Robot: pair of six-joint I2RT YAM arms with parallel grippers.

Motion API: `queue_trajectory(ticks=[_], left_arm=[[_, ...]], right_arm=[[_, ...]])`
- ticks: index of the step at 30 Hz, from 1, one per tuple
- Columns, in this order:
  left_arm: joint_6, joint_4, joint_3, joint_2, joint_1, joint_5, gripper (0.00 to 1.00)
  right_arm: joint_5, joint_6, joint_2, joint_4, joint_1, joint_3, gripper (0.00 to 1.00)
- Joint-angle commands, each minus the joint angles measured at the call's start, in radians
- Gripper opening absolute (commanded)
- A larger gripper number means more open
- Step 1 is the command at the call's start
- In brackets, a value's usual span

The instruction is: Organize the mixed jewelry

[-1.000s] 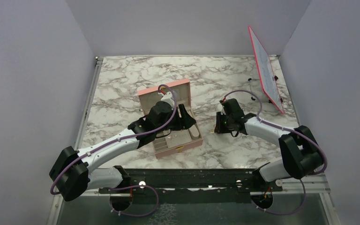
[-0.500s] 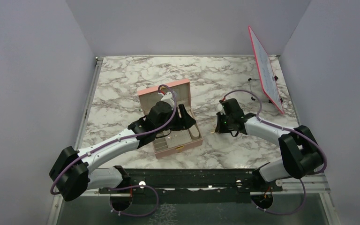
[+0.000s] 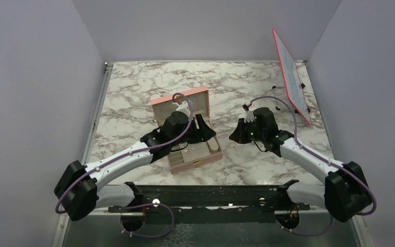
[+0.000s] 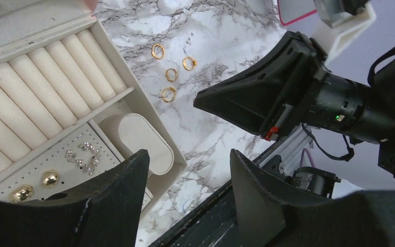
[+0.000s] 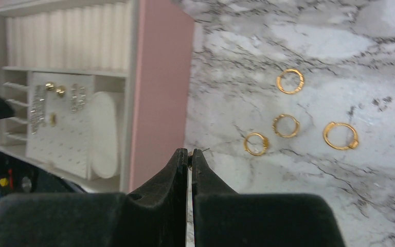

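Several gold rings [image 5: 286, 125] lie loose on the marble just right of the open pink jewelry box [image 5: 159, 92]; they also show in the left wrist view [image 4: 171, 74]. My right gripper [image 5: 190, 153] is shut on a tiny gold earring stud [image 5: 190, 156] whose thin pin sticks out at the tips. It is held above the marble beside the box's right wall. My left gripper [image 4: 185, 170] is open and empty above the box's front right corner [image 4: 181, 165]. Gold studs [image 4: 50, 178] and a sparkly earring [image 4: 82, 154] sit on the box's perforated pad.
The box [image 3: 198, 163] has beige ring rolls [image 4: 56, 87] and an oval cushion [image 4: 141, 141]. Its lid [image 3: 180, 103] stands open at the back. A pink-framed board [image 3: 290, 74] leans on the right wall. The black rail [image 3: 211, 195] runs along the near edge.
My right arm has lifted and swung its elbow to the right. Its gripper has shifted a little left toward the box, away from the rings. The left arm has not moved.
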Motion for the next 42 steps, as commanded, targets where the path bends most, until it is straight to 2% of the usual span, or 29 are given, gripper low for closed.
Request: queue_trajectory(ticks=[1, 6, 15, 18, 26, 29, 31, 34, 39, 42], left_arm=[[-0.069, 0.027, 0.023, 0.000, -0.005, 0.037, 0.61], [-0.162, 0.068, 0.002, -0.014, -0.003, 0.035, 0.61], [-0.375, 0.320, -0.131, -0.071, 0.014, 0.094, 0.62], [-0.375, 0.327, -0.142, -0.080, 0.014, 0.087, 0.63], [-0.371, 0.307, -0.190, -0.118, 0.024, 0.045, 0.62], [-0.356, 0.273, -0.181, -0.120, 0.025, 0.034, 0.62], [-0.339, 0.230, -0.170, -0.123, 0.025, 0.012, 0.62], [-0.307, 0.175, -0.152, -0.127, 0.026, -0.020, 0.62], [-0.247, 0.083, -0.106, -0.116, 0.025, -0.043, 0.62], [-0.230, 0.068, -0.092, -0.100, 0.026, -0.043, 0.62]], right_arm=[[-0.203, -0.001, -0.085, 0.159, 0.009, -0.039, 0.09], [-0.371, 0.014, -0.140, 0.280, 0.009, -0.052, 0.09], [-0.652, 0.092, -0.129, 0.545, 0.012, -0.074, 0.09], [-0.689, 0.110, -0.112, 0.584, 0.013, -0.069, 0.09], [-0.687, 0.099, -0.078, 0.562, 0.033, -0.074, 0.10], [-0.616, 0.074, -0.088, 0.490, 0.035, -0.067, 0.10], [-0.502, 0.027, -0.096, 0.379, 0.034, -0.054, 0.10], [-0.254, 0.011, -0.115, 0.210, 0.035, -0.045, 0.10], [0.098, 0.079, -0.152, -0.048, 0.035, -0.055, 0.11], [0.217, 0.150, -0.164, -0.140, 0.034, -0.075, 0.12]])
